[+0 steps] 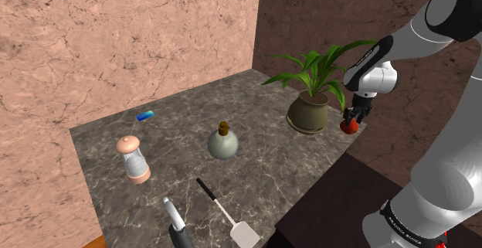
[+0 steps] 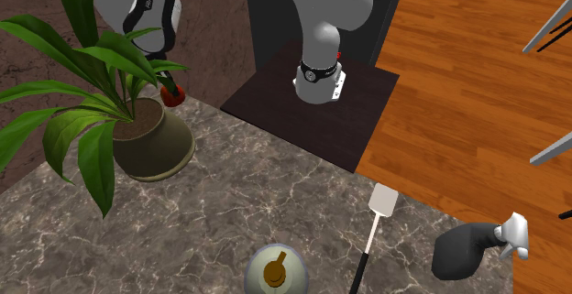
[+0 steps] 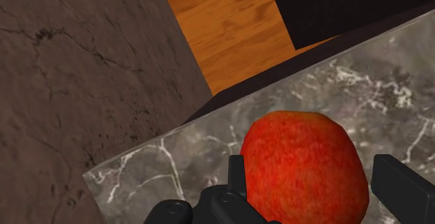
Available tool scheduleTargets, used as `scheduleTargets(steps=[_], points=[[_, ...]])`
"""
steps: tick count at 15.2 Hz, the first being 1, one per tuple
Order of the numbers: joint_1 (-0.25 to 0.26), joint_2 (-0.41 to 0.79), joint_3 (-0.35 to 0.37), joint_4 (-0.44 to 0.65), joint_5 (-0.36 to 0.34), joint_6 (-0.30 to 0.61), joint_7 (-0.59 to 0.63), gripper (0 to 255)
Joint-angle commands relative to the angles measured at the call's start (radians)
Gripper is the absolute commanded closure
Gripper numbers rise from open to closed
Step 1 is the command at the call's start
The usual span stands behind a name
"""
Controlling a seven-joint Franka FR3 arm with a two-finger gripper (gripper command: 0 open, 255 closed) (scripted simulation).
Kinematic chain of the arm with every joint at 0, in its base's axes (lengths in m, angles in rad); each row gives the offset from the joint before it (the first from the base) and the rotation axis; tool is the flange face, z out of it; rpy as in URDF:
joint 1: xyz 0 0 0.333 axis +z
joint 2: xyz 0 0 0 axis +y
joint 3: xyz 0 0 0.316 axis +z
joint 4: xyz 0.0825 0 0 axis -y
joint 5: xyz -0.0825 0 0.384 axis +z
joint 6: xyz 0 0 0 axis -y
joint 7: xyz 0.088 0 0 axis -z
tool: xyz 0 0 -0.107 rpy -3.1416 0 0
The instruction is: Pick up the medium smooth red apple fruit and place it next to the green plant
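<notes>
Gripper (image 1: 352, 120) is clasping the red apple (image 1: 350, 127)!
It is hanging at three o'clock of the green plant (image 1: 313, 76) in the shoulder view, just beside its pot (image 1: 307, 115), over the marble counter (image 1: 193, 169).

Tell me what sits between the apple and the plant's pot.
Nothing. In the shoulder view only a short stretch of bare counter shows between the apple and the pot.

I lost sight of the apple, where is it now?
The red apple is clasped in the hand, at the shoulder view's right, just right of the potted plant.
</notes>
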Motion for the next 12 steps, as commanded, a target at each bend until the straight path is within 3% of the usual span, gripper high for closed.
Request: scheduleTargets(steps=[1,2,7,12], points=[[-0.001,0.005,0.000,-0.004,0.000,-0.001,0.000,255],[-0.001,0.007,0.001,-0.002,0.002,-0.001,0.000,0],[-0.001,0.005,0.000,-0.004,0.000,-0.001,0.000,0],[0.034,-0.111,-0.037,0.017,-0.088,-0.124,0.063,0]])
